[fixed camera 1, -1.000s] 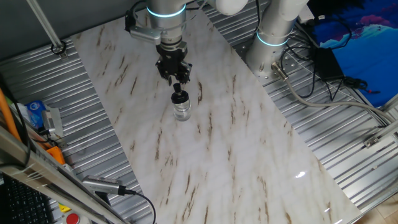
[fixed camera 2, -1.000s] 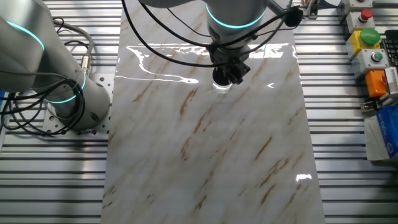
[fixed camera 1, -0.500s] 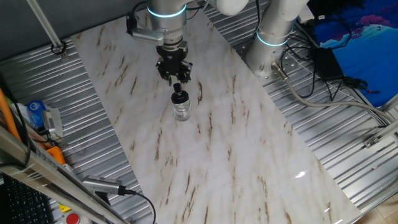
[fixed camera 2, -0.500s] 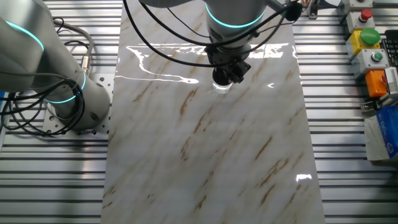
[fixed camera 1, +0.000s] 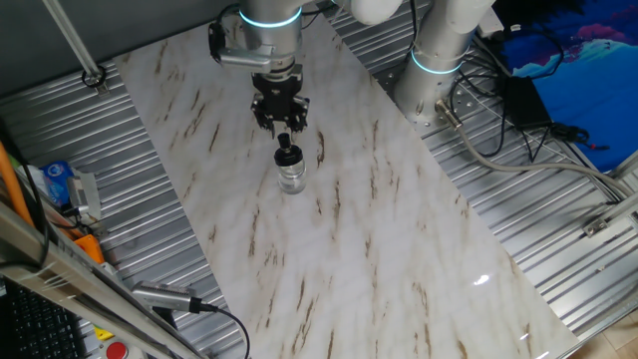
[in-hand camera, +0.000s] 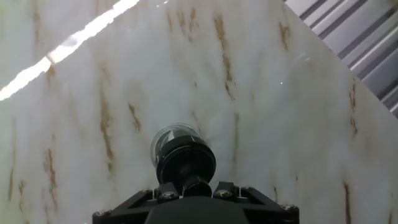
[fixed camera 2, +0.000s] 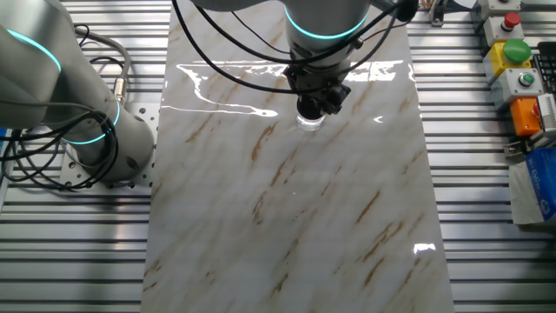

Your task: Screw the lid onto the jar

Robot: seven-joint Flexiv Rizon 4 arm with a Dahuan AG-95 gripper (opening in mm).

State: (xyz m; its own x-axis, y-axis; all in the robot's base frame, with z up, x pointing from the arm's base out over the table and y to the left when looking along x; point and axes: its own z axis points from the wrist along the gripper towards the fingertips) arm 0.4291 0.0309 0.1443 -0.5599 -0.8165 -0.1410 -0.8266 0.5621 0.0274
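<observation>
Black lid (fixed camera 1: 288,155) sits on the glass jar (fixed camera 1: 291,179) with the gripper (fixed camera 1: 282,124) just above it, jaw state indeterminable; tightening appears still under way, so next comes more turning.

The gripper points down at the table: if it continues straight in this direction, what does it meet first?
Probably the lid, directly beneath the gripper, on top of the jar. A small gap seems to separate them, though depth is unclear.

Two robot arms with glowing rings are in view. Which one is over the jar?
The arm over the marble table: its gripper hangs just above the black lid on the jar. The other arm stands off the marble.
</observation>
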